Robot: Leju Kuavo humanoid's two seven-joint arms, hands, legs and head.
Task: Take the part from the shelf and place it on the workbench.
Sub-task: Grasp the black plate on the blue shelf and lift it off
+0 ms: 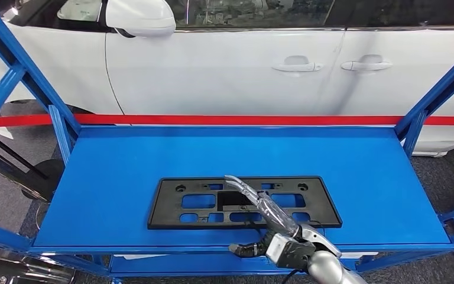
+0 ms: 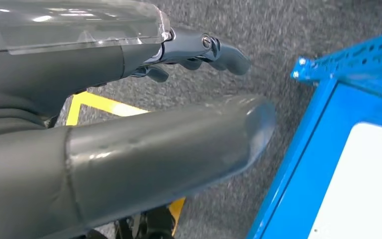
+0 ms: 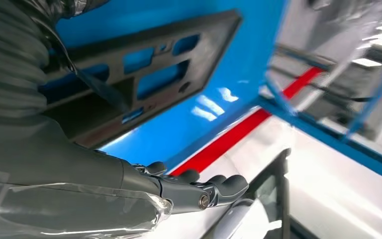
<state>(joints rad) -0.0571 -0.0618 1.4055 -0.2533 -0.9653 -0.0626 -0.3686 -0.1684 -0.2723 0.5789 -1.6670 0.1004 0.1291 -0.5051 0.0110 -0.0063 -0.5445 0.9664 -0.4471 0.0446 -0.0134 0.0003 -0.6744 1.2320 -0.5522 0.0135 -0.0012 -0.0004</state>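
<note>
Right hand (image 1: 272, 228): one, silver and dark grey, reaching in over the near edge of the part. Its fingers (image 1: 245, 190) are extended and close together above the part; they pinch nothing. Whether they touch the part cannot be told.

Part (image 1: 177, 213): one, a flat black rectangular plastic frame with matte finish, rounded corners and several rectangular cut-outs showing blue through them. It lies flat on the blue shelf (image 1: 106, 171), near the shelf's front edge and roughly central.

Shelf: one smooth, glossy blue metal deck, carried by blue angled struts to either side of the part.

Left hand (image 2: 144, 114): one, hanging over grey speckled carpet beside a blue frame corner; thick grey thumb straight, dark fingers (image 2: 219, 50) loosely curved and apart, holding nothing.

Beyond the part: one red stripe (image 1: 242, 120) along the shelf's far edge, then one white car (image 1: 224, 65), glossy, with two door handles visible.
</note>
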